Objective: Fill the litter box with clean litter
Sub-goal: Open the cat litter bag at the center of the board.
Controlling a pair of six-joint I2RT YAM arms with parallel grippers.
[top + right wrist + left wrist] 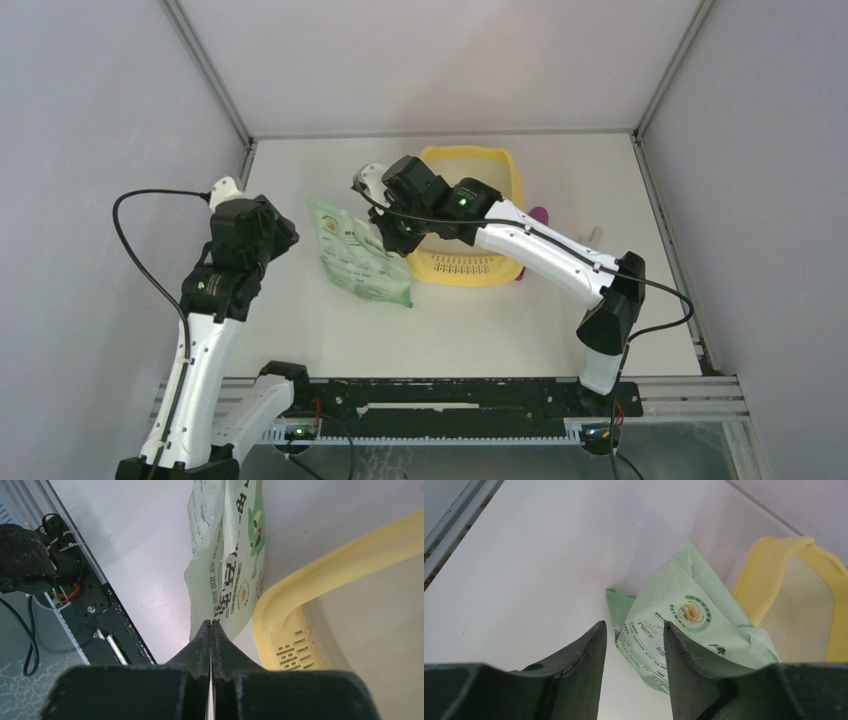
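Note:
The yellow litter box (515, 175) stands at the back centre, its slotted grille ledge (462, 266) at the near end. Its rim also shows in the left wrist view (764, 580) and the right wrist view (320, 570). No clean litter shows; the inner walls look pale and bare. A light green printed bag (355, 255) lies tilted against the box's left side. My right gripper (392, 238) is shut, its tips (210, 623) empty above the bag's edge (225, 565). My left gripper (634, 627) is open to the left of the bag (679, 615), apart from it.
A magenta scoop (538, 215) peeks out at the box's right side, behind my right arm. White enclosure walls and metal frame posts (215, 80) bound the table. A black rail (450, 395) runs along the near edge.

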